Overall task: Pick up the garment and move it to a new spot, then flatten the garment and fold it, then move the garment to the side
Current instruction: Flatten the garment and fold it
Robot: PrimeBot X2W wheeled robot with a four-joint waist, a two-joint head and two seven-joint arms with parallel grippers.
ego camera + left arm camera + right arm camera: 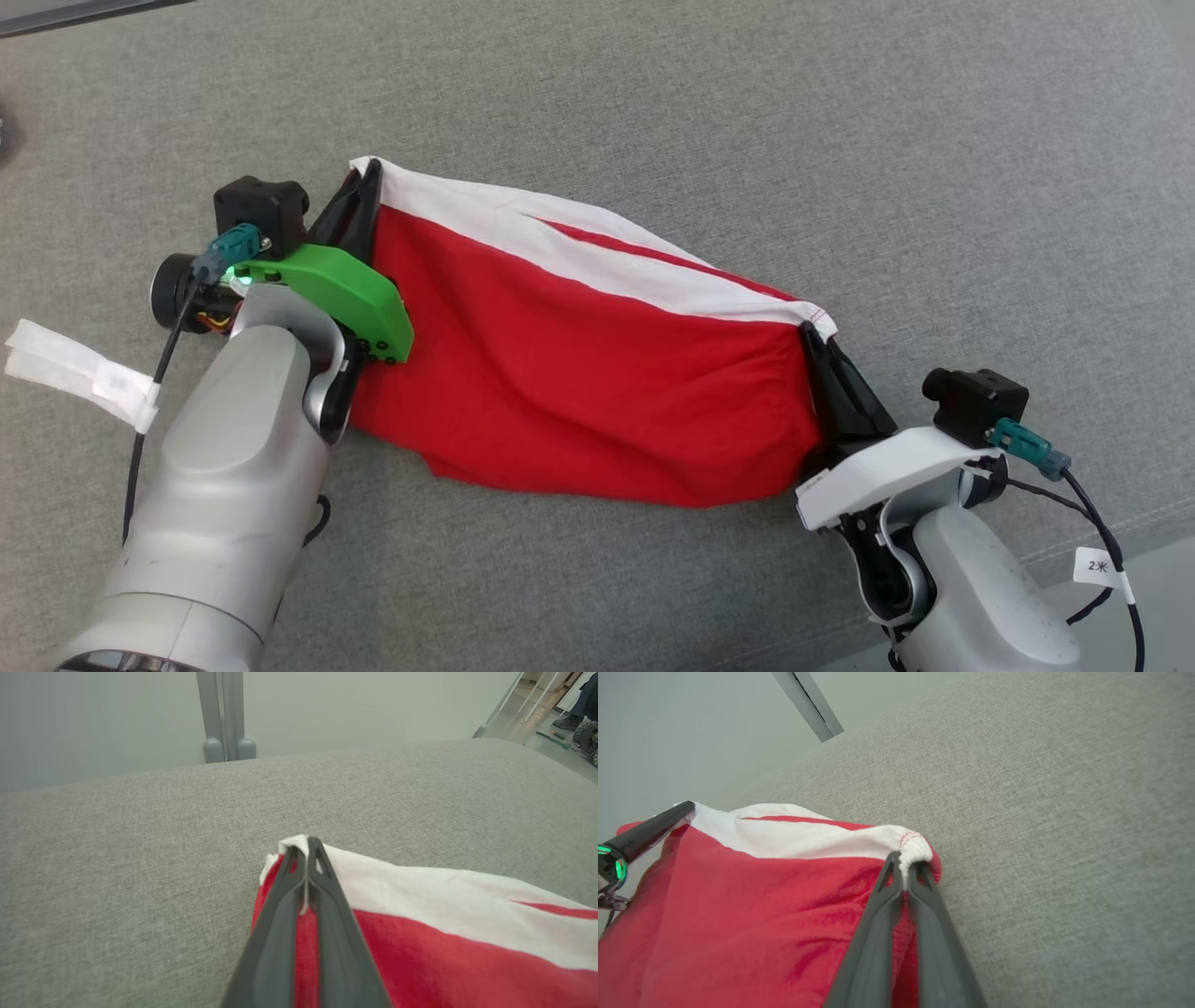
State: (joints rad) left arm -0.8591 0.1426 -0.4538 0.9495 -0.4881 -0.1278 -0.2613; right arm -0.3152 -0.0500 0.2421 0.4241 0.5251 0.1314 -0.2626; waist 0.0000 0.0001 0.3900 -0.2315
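Slippage is the main risk: the red-and-white garment (579,373) sags over the grey cushion (840,140) between the left gripper (306,845) and right gripper (906,861), each clenched on just one top corner, so uneven pulling could free a corner

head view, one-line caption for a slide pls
Left gripper and right gripper pinch opposite corners of the red-and-white garment over grey upholstery.

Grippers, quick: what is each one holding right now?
Left gripper: shut on the garment, at one white-banded corner.
Right gripper: shut on the garment, at the other white-banded corner.
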